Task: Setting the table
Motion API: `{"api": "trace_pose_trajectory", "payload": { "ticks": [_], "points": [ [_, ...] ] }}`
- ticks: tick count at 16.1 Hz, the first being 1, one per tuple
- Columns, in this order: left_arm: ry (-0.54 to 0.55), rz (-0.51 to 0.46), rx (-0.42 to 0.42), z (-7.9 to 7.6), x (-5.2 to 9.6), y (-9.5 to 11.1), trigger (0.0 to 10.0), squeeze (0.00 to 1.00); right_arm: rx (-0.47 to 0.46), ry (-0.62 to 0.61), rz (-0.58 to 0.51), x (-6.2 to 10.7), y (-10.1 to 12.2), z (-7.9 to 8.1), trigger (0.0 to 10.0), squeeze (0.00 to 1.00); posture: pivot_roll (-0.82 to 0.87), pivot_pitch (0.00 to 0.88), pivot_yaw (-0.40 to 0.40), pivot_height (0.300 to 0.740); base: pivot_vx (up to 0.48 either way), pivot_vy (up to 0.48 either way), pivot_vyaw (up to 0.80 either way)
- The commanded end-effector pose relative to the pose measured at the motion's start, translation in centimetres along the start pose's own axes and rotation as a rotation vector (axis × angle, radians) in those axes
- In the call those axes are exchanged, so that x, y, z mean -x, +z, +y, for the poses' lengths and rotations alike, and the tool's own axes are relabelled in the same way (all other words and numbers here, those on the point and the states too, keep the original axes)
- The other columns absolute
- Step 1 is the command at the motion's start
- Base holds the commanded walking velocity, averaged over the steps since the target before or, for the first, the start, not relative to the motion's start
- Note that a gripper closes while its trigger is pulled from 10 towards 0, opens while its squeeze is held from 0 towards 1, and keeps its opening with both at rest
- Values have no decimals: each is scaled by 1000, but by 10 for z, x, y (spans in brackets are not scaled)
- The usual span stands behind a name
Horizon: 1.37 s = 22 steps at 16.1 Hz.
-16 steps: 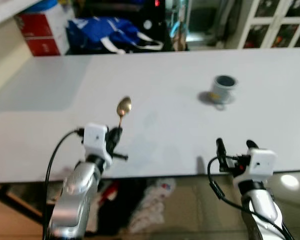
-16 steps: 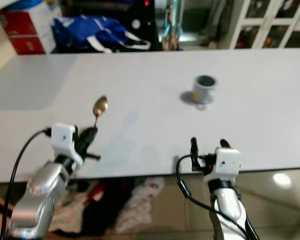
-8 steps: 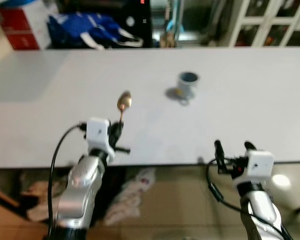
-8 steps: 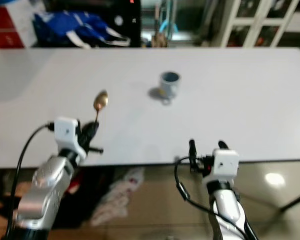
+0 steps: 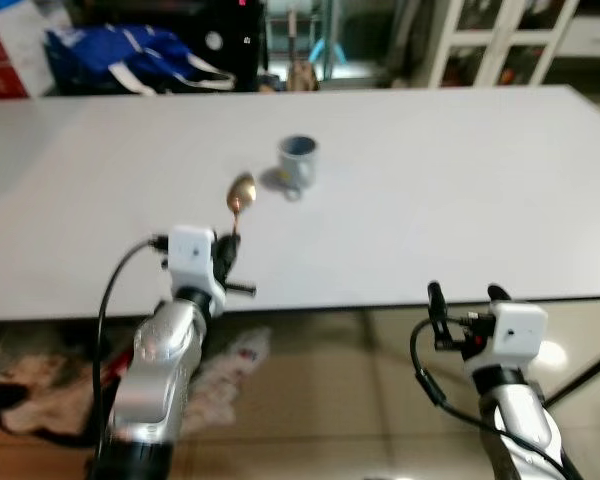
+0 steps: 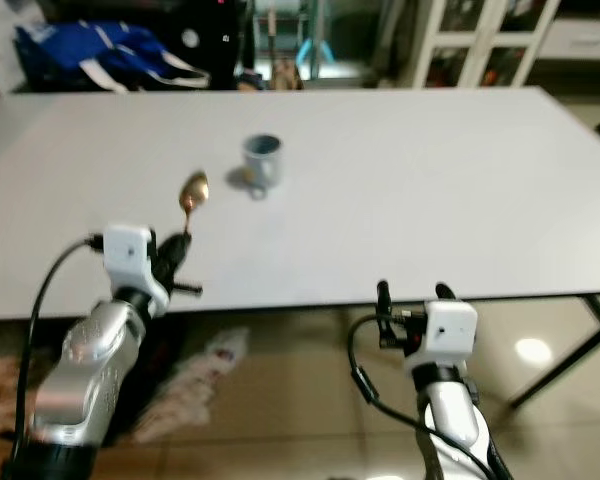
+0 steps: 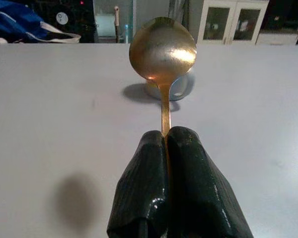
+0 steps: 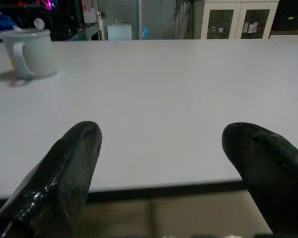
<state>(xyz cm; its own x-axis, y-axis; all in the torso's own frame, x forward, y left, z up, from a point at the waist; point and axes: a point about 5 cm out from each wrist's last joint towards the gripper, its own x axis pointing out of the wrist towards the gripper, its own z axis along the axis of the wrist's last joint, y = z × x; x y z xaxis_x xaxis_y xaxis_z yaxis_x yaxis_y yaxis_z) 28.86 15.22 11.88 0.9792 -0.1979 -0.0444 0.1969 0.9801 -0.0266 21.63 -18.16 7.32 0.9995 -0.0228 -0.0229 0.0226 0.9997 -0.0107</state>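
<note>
While sliding sideways along the white table (image 5: 460, 200), with the whole view shifted from a moment ago: gold spoon (image 5: 242, 192) upright, clamped by its handle in the left gripper (image 5: 227, 262) over the near edge, now lined up just short of the grey mug (image 5: 299, 163). Right gripper (image 5: 464, 308) spread wide, holding nothing, just off the table edge. Likely next: laying the spoon beside the mug.
</note>
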Motion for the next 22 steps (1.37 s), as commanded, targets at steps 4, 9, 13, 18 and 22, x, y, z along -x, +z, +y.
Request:
{"api": "trace_pose_trajectory", "payload": {
  "ticks": [4,9,13,18,22],
  "points": [
    [72,34,18,11,-7,-1,0,0,-1,17,-7,-1,3,4,10000,0,-130,0,50,727,77,-198,0],
    [97,10,14,11,-13,5,0,0,1,18,-1,0,2,4,10000,0,-130,0,49,727,0,0,0],
    [102,-1,30,6,-13,6,0,0,2,23,3,0,2,5,10000,0,-128,0,50,727,301,139,0],
    [94,-1,11,5,-15,7,0,0,3,28,4,-1,1,6,10000,0,-127,0,52,727,448,0,0],
    [62,-21,-3,-1,-15,11,0,0,2,34,6,-1,1,7,10000,0,-126,0,55,727,480,0,0]
  ]
}}
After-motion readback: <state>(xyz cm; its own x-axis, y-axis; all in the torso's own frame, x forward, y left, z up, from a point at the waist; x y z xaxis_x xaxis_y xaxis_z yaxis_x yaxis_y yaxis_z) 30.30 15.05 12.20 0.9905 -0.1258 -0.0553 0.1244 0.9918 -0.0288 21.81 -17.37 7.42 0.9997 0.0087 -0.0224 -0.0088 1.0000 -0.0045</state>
